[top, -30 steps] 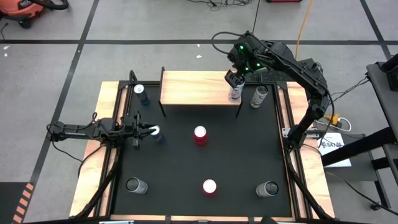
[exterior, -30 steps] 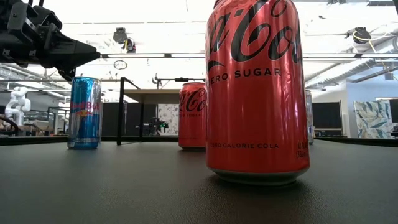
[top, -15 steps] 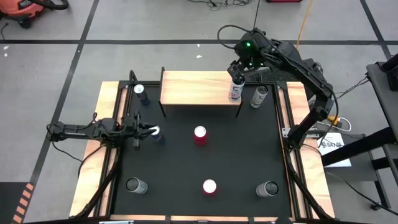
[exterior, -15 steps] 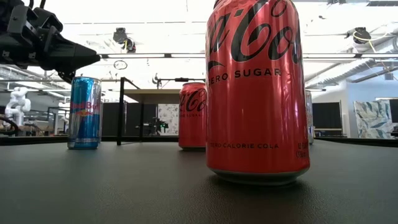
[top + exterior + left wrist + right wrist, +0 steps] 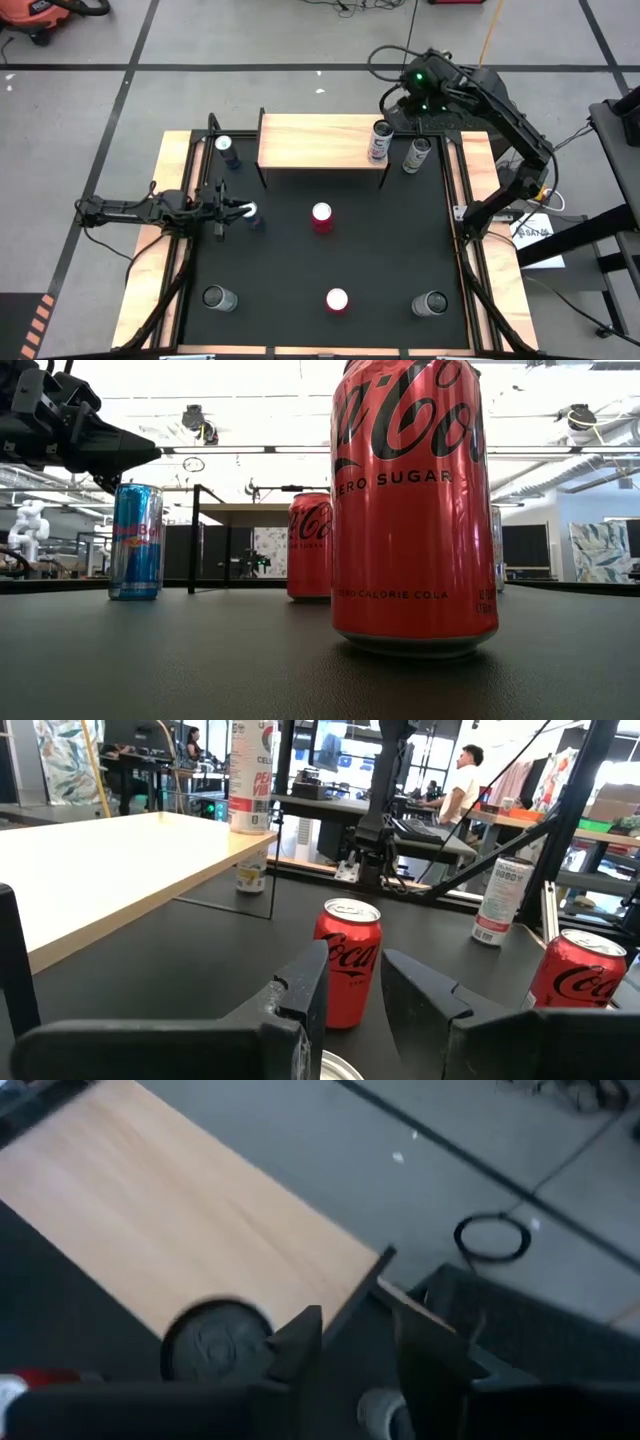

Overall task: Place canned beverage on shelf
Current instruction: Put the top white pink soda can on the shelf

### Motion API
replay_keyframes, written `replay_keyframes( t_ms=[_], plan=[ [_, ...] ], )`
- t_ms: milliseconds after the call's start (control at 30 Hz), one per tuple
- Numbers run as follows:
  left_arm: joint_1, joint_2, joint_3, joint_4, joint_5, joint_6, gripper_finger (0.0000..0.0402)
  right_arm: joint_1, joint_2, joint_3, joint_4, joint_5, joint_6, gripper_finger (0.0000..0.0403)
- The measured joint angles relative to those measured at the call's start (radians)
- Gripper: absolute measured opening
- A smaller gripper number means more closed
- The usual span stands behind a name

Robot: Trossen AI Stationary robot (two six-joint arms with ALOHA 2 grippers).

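Wood shelf (image 5: pixel 315 140) carries one can (image 5: pixel 379 141); right gripper (image 5: pixel 350 1342) above it, narrow gap, empty. Left gripper (image 5: pixel 350 990): narrow gap, empty.

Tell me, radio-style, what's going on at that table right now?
Right end effector empty, beyond the shelf. White can standing on shelf's right end. Left end effector over blue can at table's left. Nothing blocking the shelf.

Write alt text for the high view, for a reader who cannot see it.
Overhead: one can stands at the right end of the shelf, the right gripper beyond it, empty. Seven cans stand on the black table; the left gripper is at a blue one.
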Motion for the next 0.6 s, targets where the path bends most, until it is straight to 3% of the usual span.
replay_keyframes(
  t_ms=[367, 600],
  plan=[
    [0.000, 0.000, 0.000, 0.003, 0.000, 0.000, 0.0100, 0.053, 0.003, 0.000, -0.155, -0.003, 0.094, 0.0037],
    [0.000, 0.000, 0.000, 0.003, 0.000, 0.000, 0.0100, 0.102, 0.002, 0.000, -0.167, -0.040, 0.147, 0.0002]
  ],
)
